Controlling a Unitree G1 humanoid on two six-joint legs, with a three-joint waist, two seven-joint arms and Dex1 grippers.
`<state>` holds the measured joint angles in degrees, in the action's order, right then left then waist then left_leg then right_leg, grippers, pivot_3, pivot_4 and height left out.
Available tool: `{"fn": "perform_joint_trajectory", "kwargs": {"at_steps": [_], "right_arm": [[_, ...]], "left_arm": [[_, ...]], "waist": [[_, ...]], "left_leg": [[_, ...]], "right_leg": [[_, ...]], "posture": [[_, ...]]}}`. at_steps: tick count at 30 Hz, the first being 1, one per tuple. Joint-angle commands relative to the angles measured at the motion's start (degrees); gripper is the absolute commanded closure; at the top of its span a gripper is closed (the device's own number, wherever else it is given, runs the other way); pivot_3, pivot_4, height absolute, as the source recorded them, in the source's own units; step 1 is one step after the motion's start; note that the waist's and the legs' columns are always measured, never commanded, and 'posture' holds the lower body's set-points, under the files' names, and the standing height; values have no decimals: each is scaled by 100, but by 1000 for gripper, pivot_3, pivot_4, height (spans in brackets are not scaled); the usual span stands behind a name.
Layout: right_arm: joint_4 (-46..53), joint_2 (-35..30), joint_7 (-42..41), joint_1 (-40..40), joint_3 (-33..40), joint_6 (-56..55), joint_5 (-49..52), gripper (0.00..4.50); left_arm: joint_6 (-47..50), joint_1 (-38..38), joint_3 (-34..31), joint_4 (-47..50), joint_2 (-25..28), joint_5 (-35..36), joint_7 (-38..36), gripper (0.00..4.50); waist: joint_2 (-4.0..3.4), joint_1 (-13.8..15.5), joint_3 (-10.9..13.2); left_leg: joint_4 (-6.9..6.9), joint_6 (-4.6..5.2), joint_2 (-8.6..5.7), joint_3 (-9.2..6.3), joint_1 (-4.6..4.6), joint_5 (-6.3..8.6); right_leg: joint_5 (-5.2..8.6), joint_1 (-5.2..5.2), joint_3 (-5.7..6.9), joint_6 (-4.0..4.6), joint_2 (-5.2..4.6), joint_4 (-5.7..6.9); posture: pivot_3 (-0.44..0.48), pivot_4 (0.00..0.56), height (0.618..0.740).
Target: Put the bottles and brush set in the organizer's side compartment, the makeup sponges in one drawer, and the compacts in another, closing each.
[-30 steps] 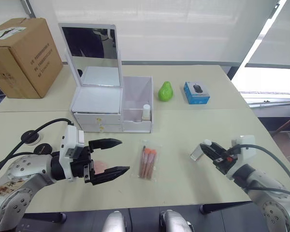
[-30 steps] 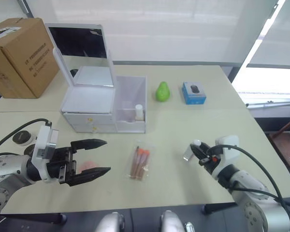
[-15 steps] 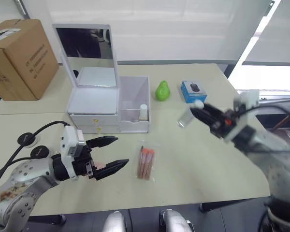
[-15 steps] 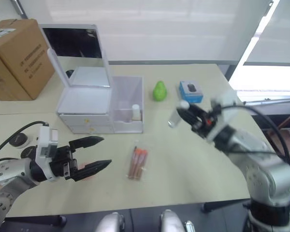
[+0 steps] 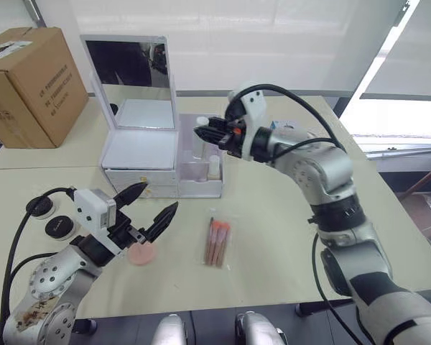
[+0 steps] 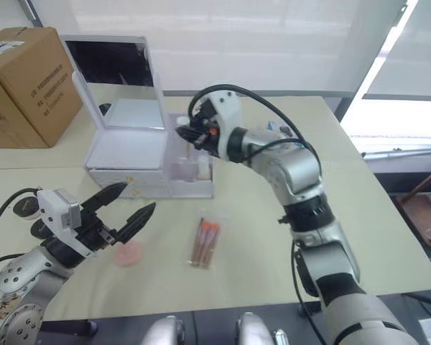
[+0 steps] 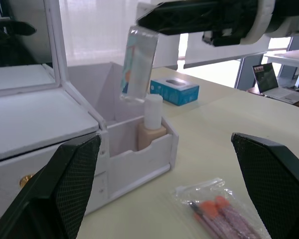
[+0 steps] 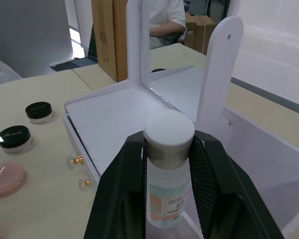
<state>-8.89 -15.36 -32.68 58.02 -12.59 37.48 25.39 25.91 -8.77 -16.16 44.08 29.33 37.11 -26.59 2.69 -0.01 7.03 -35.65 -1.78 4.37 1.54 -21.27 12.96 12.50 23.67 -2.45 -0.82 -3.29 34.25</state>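
Bottle (image 7: 137, 64) hangs cap-up, clamped near its cap in the right gripper (image 5: 210, 134) jaws directly over the organizer's side compartment (image 5: 201, 167), presumably for a straight drop beside the bottle (image 5: 214, 167) already standing there; the left gripper (image 5: 152, 208), jaws apart and empty, hovers above a pink sponge (image 5: 141, 254). Brush set (image 5: 218, 242) lies on the pale tabletop (image 5: 273, 230); a cardboard box (image 5: 29, 83) sits behind, before bright blinds.

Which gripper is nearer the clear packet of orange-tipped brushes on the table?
Left. The left gripper hovers open to the left of the clear packet of orange-tipped brushes, well above the table. The right gripper is farther, up over the white organizer's side compartment, shut on a clear bottle.
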Motion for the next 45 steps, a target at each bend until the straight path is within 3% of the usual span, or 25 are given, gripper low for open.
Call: {"fn": "perform_joint_trajectory", "kwargs": {"at_steps": [1, 20, 26, 37, 45], "right_arm": [[-442, 226, -222, 218, -89, -424, -357, 3622], [-2907, 1105, -676, 457, -288, -2119, -1848, 3622], [-3002, 1175, -738, 440, -211, -2177, -1950, 3622], [-2241, 1107, -840, 540, 284, -1812, -1775, 17], [-828, 718, -1025, 573, 796, -1004, -1218, 17]], "left_arm": [[116, 164, -28, 334, 82, 66, 237, 0], [661, 686, 8, 621, 195, 327, 910, 0], [341, 247, -190, 262, 175, 193, 523, 0], [-235, -163, -355, -186, 169, 73, -30, 0], [-483, -315, -343, -358, 159, -6, -312, 0]], "waist": [[-1, -11, 1], [-7, -83, 5], [-24, -83, 15], [-32, -86, 21], [-32, -73, 21]], "left_leg": [[-3, 0, 0, 0, 1, 0], [-8, -1, 0, -2, 2, 0], [-9, -1, 0, -3, 4, 1], [-9, -1, 0, -1, -6, 1], [-12, -1, 0, -1, -10, 1]], "right_leg": [[0, -1, 0, 0, 0, 3], [-3, 5, 1, -13, 2, 29], [1, 4, 1, -10, 1, 30], [6, 27, -1, -2, 1, 42], [16, 32, -1, -12, 0, 50]], "posture": [[0, 150, 733], [0, 150, 733], [0, 150, 733], [0, 150, 733], [0, 150, 733]]}}
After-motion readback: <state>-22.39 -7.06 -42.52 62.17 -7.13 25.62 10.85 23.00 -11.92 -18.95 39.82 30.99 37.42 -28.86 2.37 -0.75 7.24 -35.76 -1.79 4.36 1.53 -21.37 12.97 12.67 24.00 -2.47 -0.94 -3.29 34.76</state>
